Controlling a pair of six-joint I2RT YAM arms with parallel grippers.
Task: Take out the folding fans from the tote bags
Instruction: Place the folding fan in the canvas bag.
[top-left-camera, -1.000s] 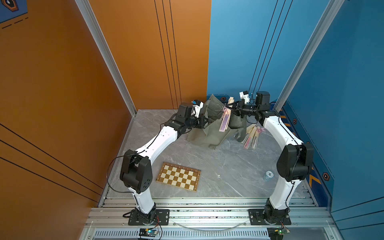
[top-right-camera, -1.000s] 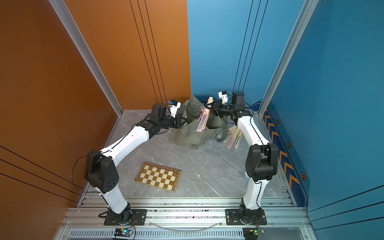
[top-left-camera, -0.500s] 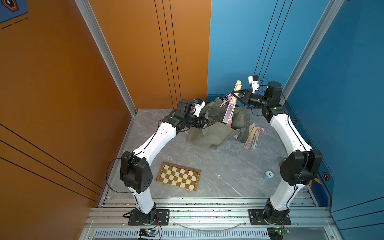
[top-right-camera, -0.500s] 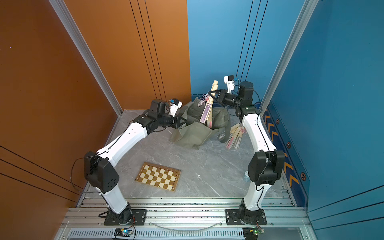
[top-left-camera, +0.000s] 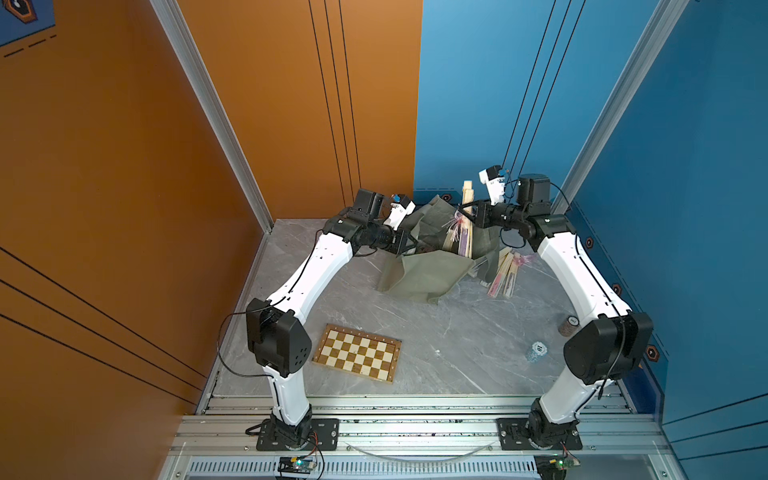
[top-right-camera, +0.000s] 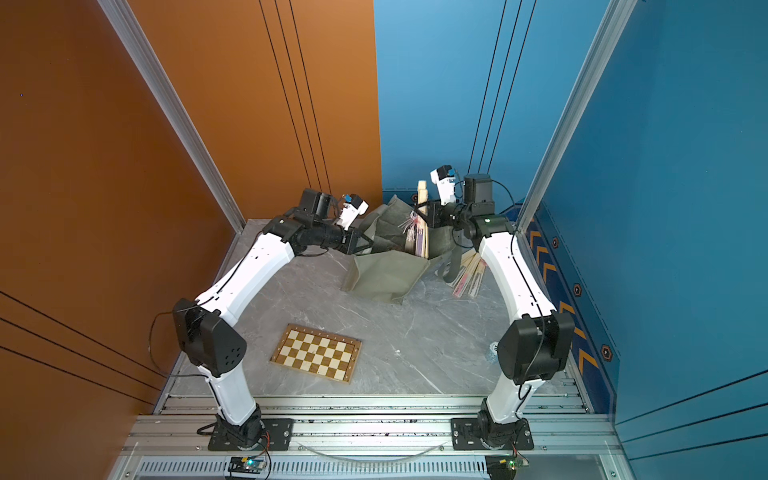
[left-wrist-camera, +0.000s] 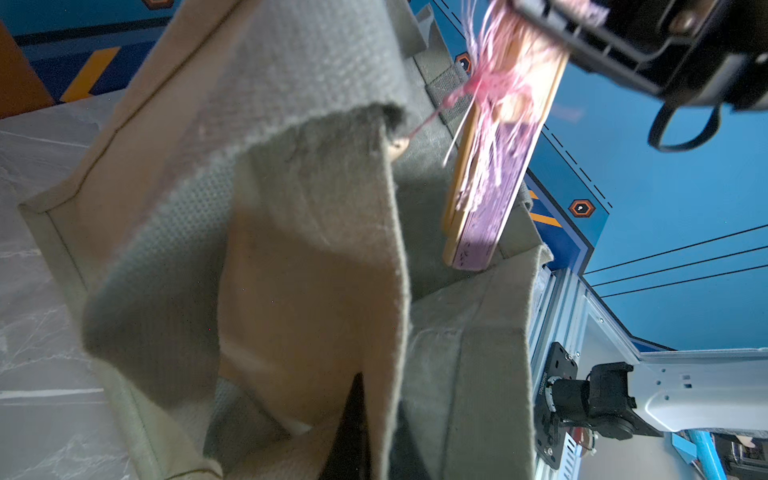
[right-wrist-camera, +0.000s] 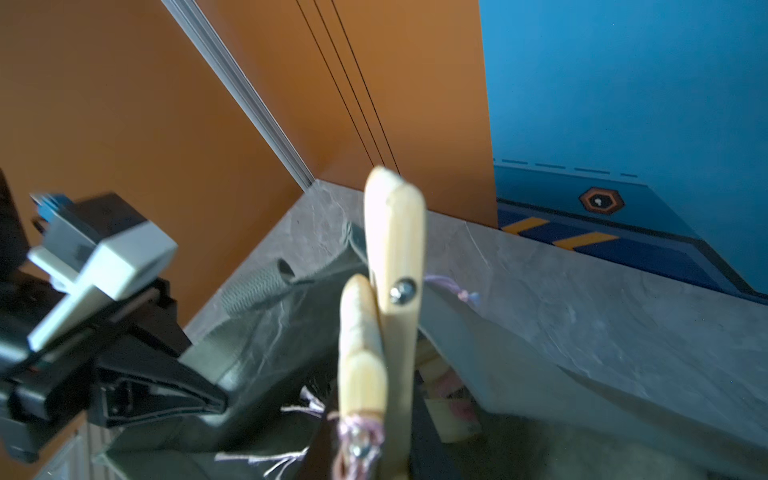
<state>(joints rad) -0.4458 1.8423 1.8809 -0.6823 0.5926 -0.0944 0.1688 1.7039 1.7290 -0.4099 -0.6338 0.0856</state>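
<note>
**Two fans at the bag's mouth: lower them in, then let them go**

The right gripper (top-left-camera: 471, 214) is clamped across two folding fans (left-wrist-camera: 490, 187) a little below their riveted ends. It holds them close to upright over the open mouth of the olive tote bag (top-left-camera: 419, 274). The bag lies slumped near the far edge of the table (top-left-camera: 457, 353), toward the right corner. The left gripper (top-left-camera: 408, 245) is closed tight on a fold of the bag's fabric and holds that side raised, so the mouth gapes.

In the left wrist view the fans' lower ends hang about level with the bag's rim. Whether they are fully out cannot be told. A pink tassel thread trails from them to the fabric edge and may be caught there. A pile of fans (top-left-camera: 505, 274) lies by the table's right edge, just beside the bag. The chessboard (top-left-camera: 356, 353) sits near the front edge, well apart.

The step in hand appears to be lowering the fans into the bag.
- Lower the pair straight down until the lower ends clearly pass the rim, and only then let go.
- Keep the left grip firm so the bag stays down and open.
- Watch the tassel thread, since a snag would drag the fabric along.
- In the right wrist view one fan sits lower than the other, so it may slip. Move gently.
- Bring the pair low into the bag before letting go.
</note>
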